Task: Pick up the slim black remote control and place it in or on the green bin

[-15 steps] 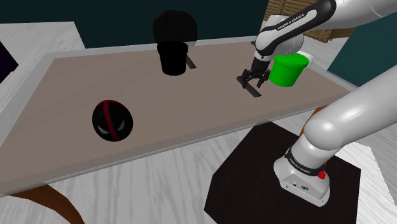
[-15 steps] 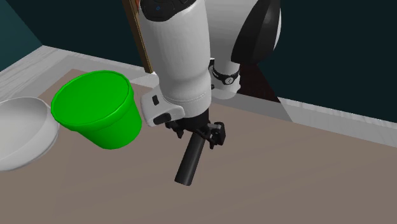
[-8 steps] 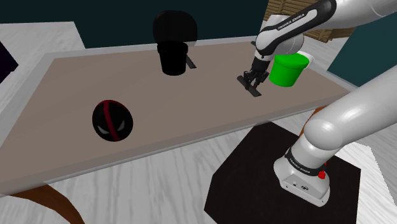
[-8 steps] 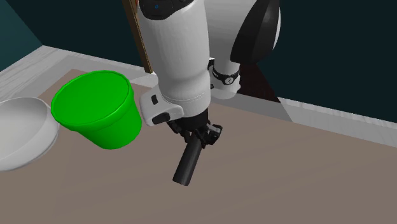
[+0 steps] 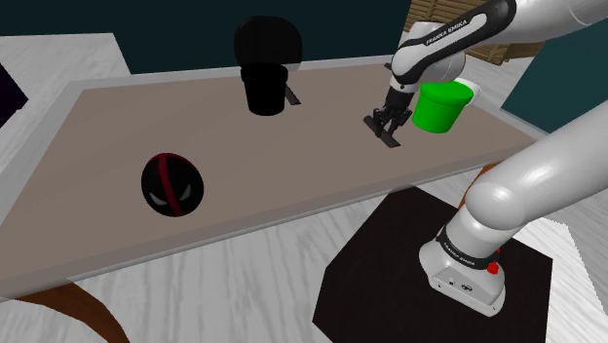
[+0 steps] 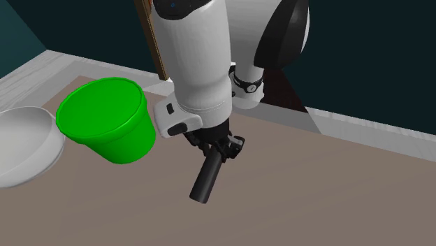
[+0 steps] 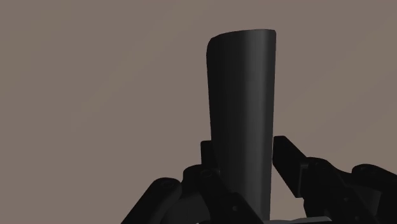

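The slim black remote lies on the brown table, close to the green bin and on its side toward the shoulder view's left. My gripper is down over the remote and shut on it. In the second exterior view the gripper clasps the remote's upper end, and the green bin stands upright just to the left. In the wrist view both fingers press the remote's sides, and the gripper holds it against the tabletop.
A black pot with a round black top stands at the table's back, a thin dark strip beside it. A black ball with red stripes lies toward the shoulder view's left. A white bowl sits beside the bin.
The fingers, open a second ago, have shut on the remote. The remote has shifted very slightly on the table; the arm has hardly moved.
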